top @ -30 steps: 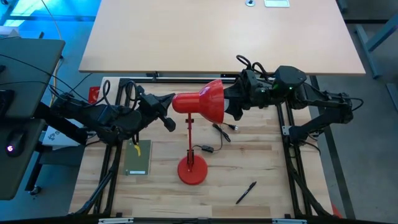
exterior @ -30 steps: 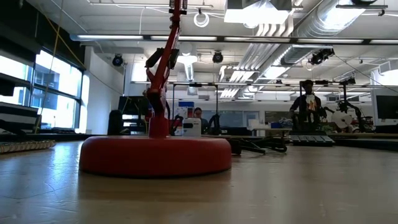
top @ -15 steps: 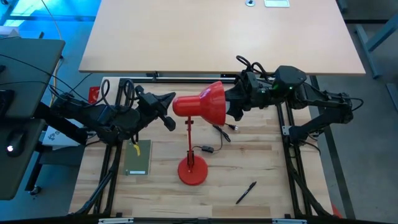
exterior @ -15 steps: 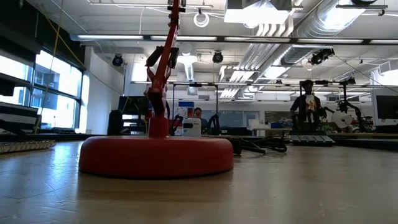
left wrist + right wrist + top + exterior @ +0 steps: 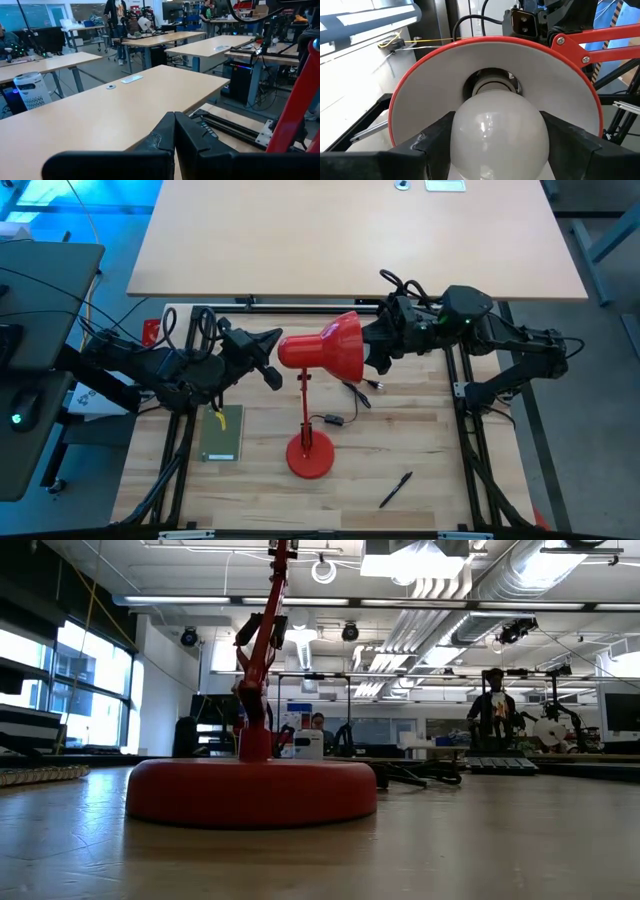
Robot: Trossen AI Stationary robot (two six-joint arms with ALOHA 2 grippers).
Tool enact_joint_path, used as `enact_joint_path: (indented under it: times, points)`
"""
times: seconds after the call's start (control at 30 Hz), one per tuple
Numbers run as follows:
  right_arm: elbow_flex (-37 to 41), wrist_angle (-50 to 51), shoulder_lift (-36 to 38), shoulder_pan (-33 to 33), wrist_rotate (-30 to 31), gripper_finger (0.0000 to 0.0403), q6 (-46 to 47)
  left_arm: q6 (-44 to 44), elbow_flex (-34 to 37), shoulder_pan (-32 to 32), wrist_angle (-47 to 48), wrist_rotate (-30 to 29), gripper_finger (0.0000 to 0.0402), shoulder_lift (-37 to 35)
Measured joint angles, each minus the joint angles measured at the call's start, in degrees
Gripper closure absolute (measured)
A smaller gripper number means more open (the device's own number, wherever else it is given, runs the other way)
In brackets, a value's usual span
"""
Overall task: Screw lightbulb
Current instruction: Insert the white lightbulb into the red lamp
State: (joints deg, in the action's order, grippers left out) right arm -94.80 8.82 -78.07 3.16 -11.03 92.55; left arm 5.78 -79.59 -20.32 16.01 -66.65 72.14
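Nothing is shifting — your right gripper (image 5: 495, 145) is still clamping the bulb (image 5: 495, 130) at the shade's (image 5: 420, 90) socket, so the screwing is stalling; the left gripper (image 5: 174, 137) is staying shut and empty.

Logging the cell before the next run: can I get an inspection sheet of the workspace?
Surface: wooden table, bare in parts.
Job's things: lightbulb inside red lamp shade, base at socket.
Clutter: black pen, green booklet.
Grippers: right gripper part open around lightbulb; left gripper shut, empty, behind shade.
Cables: lamp cord on table.
Surroundings: tables, people beyond.
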Motion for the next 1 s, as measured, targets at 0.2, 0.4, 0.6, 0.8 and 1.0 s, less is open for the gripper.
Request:
enact_joint_path:
  times: [0.2,0.4,0.6,0.8,1.0]
  points:
    - [0.0,0.0,0.0,0.0,0.0,0.0155,0.0,0.0,0.0,0.0,0.0,0.0,0.0401,0.0]
    - [0.0,0.1,0.0,0.0,0.0,0.0155,0.0,0.0,0.0,0.0,0.0,0.0,0.0401,0.0]
    - [0.0,0.1,0.0,0.0,0.0,0.0155,0.0,0.0,0.0,0.0,0.0,0.0,0.0401,0.0]
    - [0.0,0.3,0.0,0.0,0.3,0.0155,-1.5,0.0,0.0,0.0,0.0,0.0,0.0402,0.0]
    - [0.0,1.0,0.0,0.0,0.5,0.0155,-3.1,0.0,0.0,0.0,0.0,0.0,0.0401,0.0]
